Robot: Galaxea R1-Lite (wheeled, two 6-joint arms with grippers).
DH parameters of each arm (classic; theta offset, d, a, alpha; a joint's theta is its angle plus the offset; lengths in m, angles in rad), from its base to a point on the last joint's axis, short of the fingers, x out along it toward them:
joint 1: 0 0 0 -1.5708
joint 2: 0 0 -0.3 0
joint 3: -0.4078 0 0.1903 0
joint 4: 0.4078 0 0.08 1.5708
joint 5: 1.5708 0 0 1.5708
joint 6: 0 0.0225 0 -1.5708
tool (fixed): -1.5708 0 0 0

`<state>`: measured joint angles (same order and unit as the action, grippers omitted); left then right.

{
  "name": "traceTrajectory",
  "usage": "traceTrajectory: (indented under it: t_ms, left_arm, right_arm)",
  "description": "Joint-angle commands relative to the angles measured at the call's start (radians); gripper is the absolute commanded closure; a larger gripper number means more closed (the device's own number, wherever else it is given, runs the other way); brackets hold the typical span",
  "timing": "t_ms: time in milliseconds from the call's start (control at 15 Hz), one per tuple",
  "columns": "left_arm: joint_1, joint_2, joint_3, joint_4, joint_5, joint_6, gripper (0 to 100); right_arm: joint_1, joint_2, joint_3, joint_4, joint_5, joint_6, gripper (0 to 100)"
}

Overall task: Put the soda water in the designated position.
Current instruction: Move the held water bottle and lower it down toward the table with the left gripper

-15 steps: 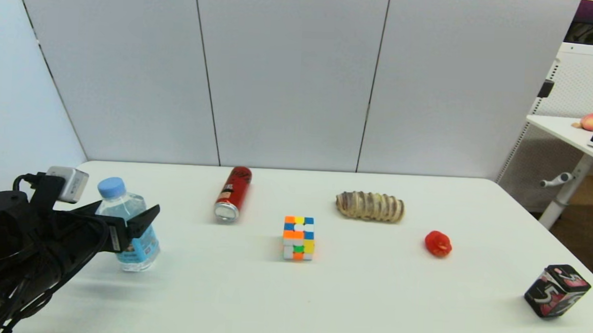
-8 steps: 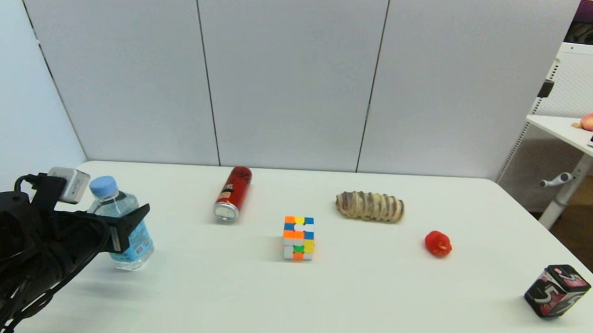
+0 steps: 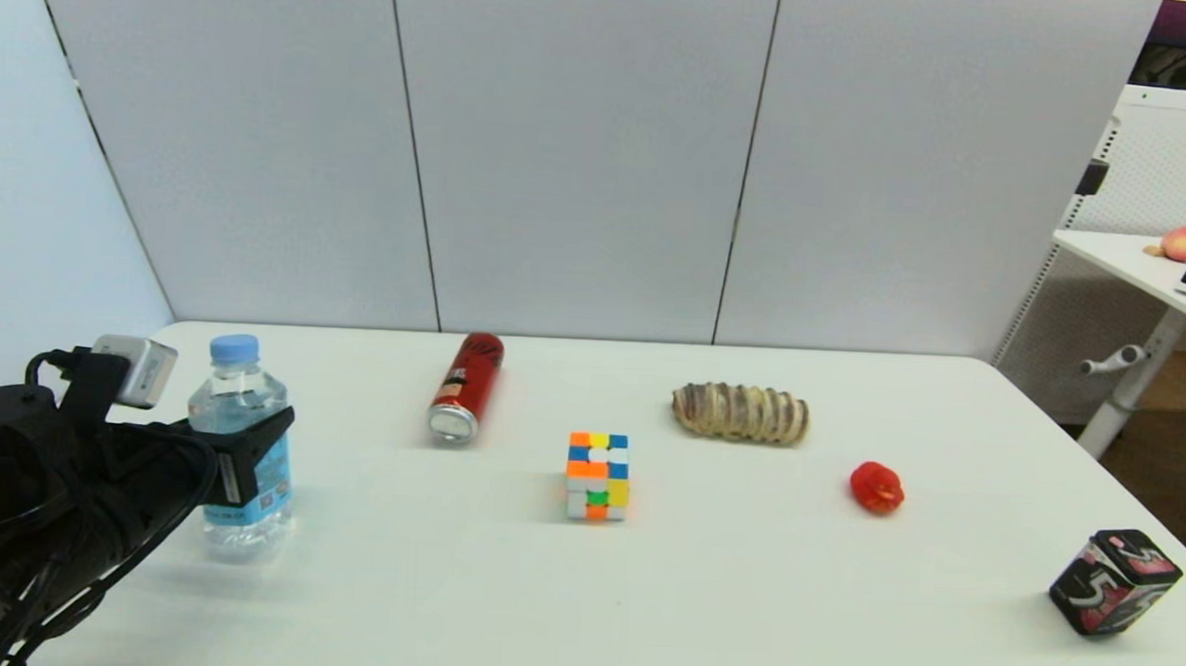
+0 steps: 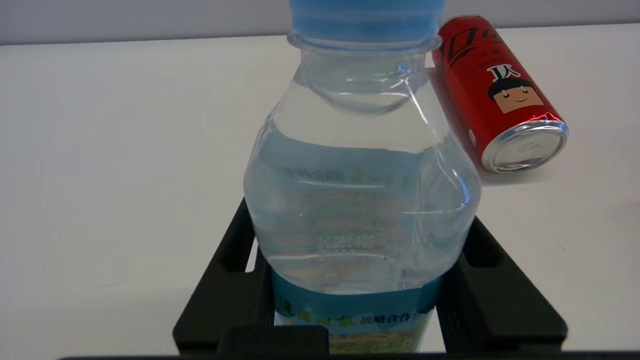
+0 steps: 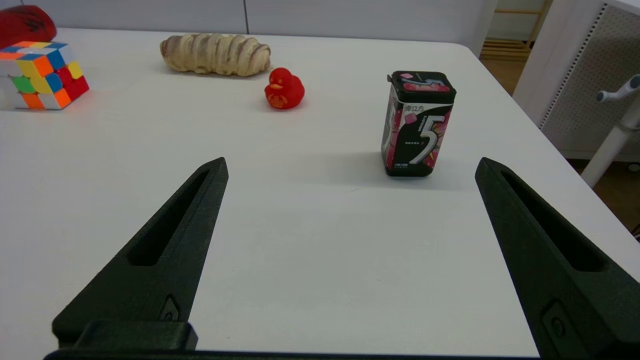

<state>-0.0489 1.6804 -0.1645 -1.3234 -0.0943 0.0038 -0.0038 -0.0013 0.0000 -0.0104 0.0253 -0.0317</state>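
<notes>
Bottle (image 3: 241,448), upright at the table's (image 3: 702,598) left near side: left gripper (image 3: 247,453) is clasping its label band, not letting go yet; right gripper (image 5: 350,260) is idling wide open, empty.

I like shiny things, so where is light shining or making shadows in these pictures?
Left wrist view: bright streaks gleam on the soda water and the red can's rim. Right wrist view: the gum box casts a soft shadow on the table.
</notes>
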Motion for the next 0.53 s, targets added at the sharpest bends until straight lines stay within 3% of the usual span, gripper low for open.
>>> traceTrajectory:
  t_ms: [67,267,533]
  left_arm:
    - [0.000,-0.010,-0.009,-0.013,-0.001,0.002,100]
    - [-0.019,-0.022,-0.075,-0.011,-0.004,0.021,100]
    - [-0.158,-0.025,-0.245,0.024,-0.004,0.027,100]
  right_arm:
    - [-0.001,0.001,0.000,0.000,0.001,-0.001,0]
    - [-0.001,0.001,0.000,0.000,0.001,-0.001,0]
    - [-0.001,0.001,0.000,0.000,0.001,-0.001,0]
